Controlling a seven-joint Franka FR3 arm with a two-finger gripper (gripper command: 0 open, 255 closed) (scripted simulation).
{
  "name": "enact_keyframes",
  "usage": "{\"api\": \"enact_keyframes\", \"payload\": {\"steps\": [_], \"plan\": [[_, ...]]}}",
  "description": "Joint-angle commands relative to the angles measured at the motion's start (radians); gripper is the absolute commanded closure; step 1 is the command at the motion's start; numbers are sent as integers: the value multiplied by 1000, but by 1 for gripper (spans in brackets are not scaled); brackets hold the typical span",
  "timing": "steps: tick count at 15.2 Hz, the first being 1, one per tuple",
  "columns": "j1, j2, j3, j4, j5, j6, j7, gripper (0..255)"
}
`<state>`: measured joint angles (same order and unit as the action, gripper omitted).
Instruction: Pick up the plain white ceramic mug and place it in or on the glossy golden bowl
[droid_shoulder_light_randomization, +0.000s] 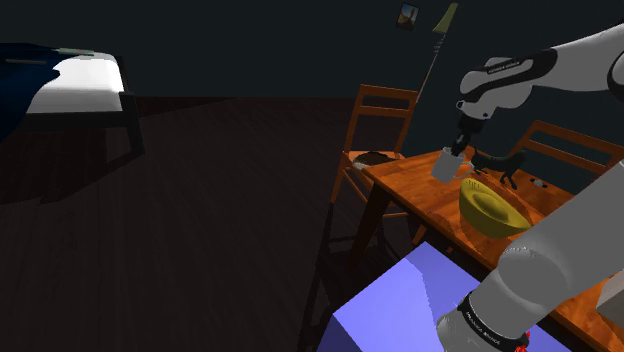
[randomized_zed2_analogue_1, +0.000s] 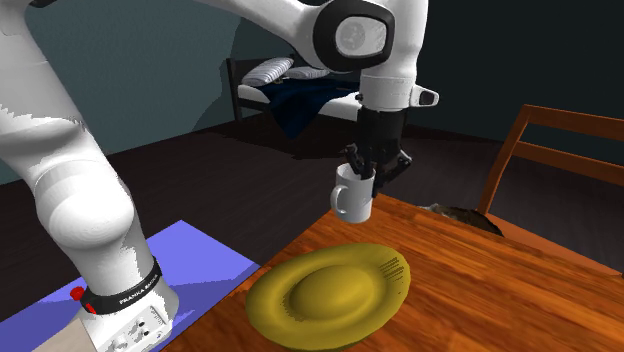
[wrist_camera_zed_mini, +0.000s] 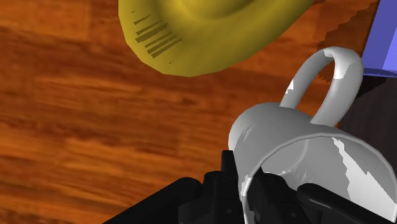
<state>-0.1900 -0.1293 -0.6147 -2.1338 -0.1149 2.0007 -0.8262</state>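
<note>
A white mug (randomized_zed2_analogue_1: 352, 194) hangs in the air above the wooden table (randomized_zed2_analogue_1: 480, 270), clasped at its rim by my black gripper (randomized_zed2_analogue_1: 372, 168), which is shut on it. The mug (droid_shoulder_light_randomization: 447, 165) sits a little above and beside the golden bowl (droid_shoulder_light_randomization: 491, 210). In the second exterior view the golden bowl (randomized_zed2_analogue_1: 330, 291) lies on the table just below the mug, near the table's corner. In the wrist view the mug (wrist_camera_zed_mini: 305, 146) with its handle stands close before my fingers, and the bowl (wrist_camera_zed_mini: 203, 28) lies beyond it on the wood.
Two wooden chairs (droid_shoulder_light_randomization: 377, 125) (randomized_zed2_analogue_1: 560, 150) stand at the table. A small dark figure (droid_shoulder_light_randomization: 497, 165) stands on the table beyond the bowl. The blue stand (droid_shoulder_light_randomization: 400, 305) is near the table's edge. A bed (randomized_zed2_analogue_1: 290, 85) is at the far wall.
</note>
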Motion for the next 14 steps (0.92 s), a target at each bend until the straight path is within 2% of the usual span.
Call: {"api": "enact_keyframes", "payload": {"steps": [1, 12, 14], "plan": [[0, -9, 2, 20, -4, -28, 1, 255], [4, -40, 16, 141, -14, -176, 8, 255], [-6, -66, 11, 130, -29, -186, -2, 255]]}}
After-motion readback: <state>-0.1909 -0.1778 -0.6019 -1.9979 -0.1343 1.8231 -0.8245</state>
